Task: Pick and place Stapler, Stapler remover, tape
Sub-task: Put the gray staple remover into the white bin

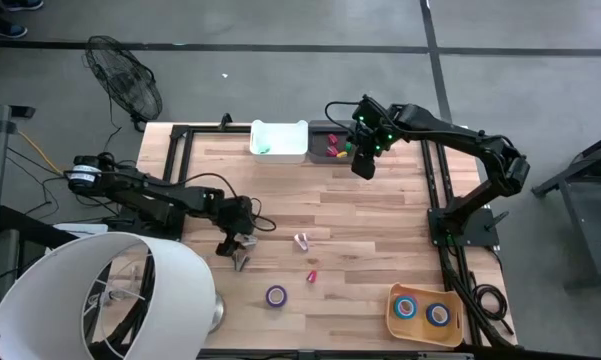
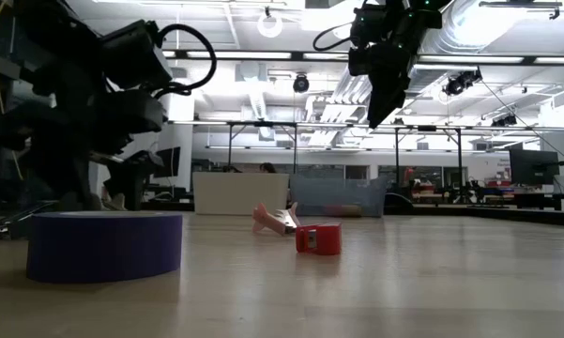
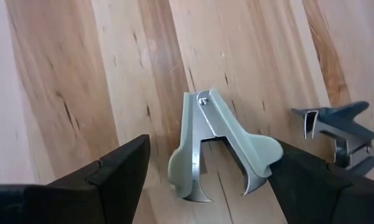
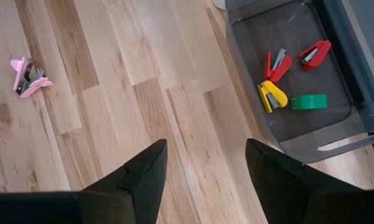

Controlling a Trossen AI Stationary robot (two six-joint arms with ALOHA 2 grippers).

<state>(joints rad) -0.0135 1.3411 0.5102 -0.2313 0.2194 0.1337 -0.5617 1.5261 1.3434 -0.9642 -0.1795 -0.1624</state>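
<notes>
Spread wide, my left gripper (image 3: 208, 177) hangs just above the wooden table (image 1: 380, 220) with a pale green staple remover (image 3: 221, 146) lying flat between its two dark fingers (image 3: 115, 171), touching neither of them. That remover's claws point toward my wrist and its riveted hinge points away. Just beside it lies a dark grey staple remover (image 3: 339, 134), outside my fingers' span. From above, my left gripper (image 1: 237, 243) sits over the table's left-middle part, with a pink staple remover (image 1: 301, 241) nearby, a small red stapler (image 1: 311, 276) a little past that, and a purple tape roll (image 1: 276, 295) toward the near edge. My right gripper (image 1: 364, 160) is held high near the far edge, open and empty, beside a grey tray (image 4: 355, 127) holding red, yellow and green staplers. A mint bin (image 1: 280, 141) stands just beside that tray, and a wooden tray (image 1: 395, 318) with two blue tape rolls sits at the near right corner.
</notes>
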